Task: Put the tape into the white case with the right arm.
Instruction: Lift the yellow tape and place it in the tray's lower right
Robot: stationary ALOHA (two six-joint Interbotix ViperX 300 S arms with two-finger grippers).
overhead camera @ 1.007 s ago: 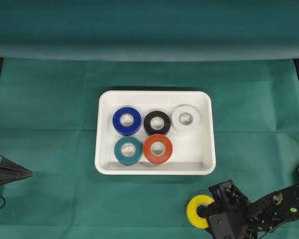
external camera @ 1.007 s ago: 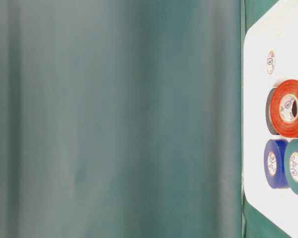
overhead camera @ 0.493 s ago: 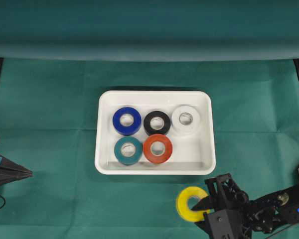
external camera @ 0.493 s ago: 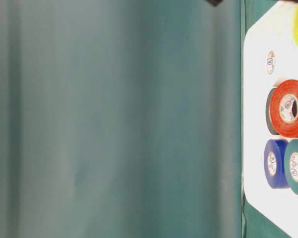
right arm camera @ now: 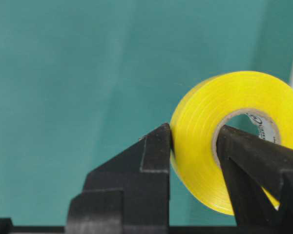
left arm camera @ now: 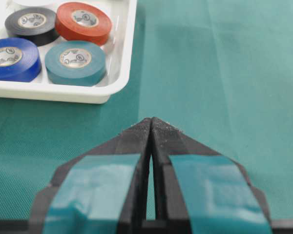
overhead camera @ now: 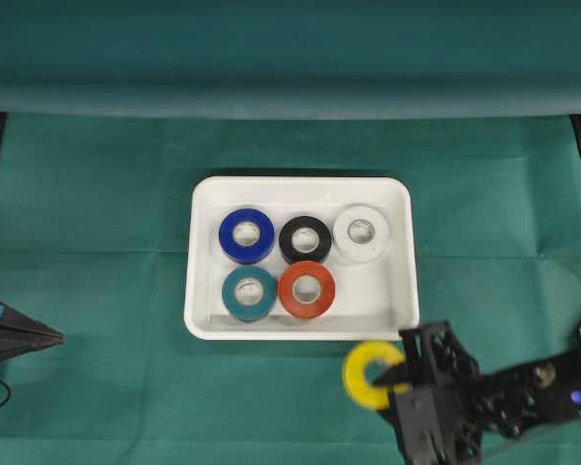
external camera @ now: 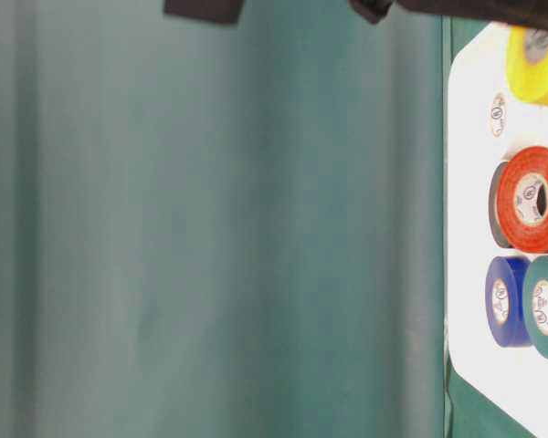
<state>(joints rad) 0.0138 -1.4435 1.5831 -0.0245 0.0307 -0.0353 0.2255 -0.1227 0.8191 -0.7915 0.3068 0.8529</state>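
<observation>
My right hand (right arm camera: 193,141) is pinching the yellow tape (right arm camera: 234,141) through its wall, one finger (right arm camera: 154,161) on the outer face and the other inside the core, and the grip looks firm in the wrist view. From overhead the tape (overhead camera: 371,374) hangs just off the near edge of the case (overhead camera: 399,291), close to its right corner, not over the rim yet. The job now, as I judge it, is to carry the roll in over that rim with enough height that its lower edge does not clip the lip. Inside, the blue (overhead camera: 246,235), black (overhead camera: 305,239) and white (overhead camera: 361,233) rolls fill the far row, and the teal (overhead camera: 249,293) and red (overhead camera: 307,289) rolls take most of the near row. The bare floor to the right of the red roll, in front of the white one, is where I would aim. I would lower close to the floor before letting go, since a roll held on edge could tip against the red one. My left hand (left arm camera: 150,127) is held pressed together above the surface (left arm camera: 224,73), well clear.
</observation>
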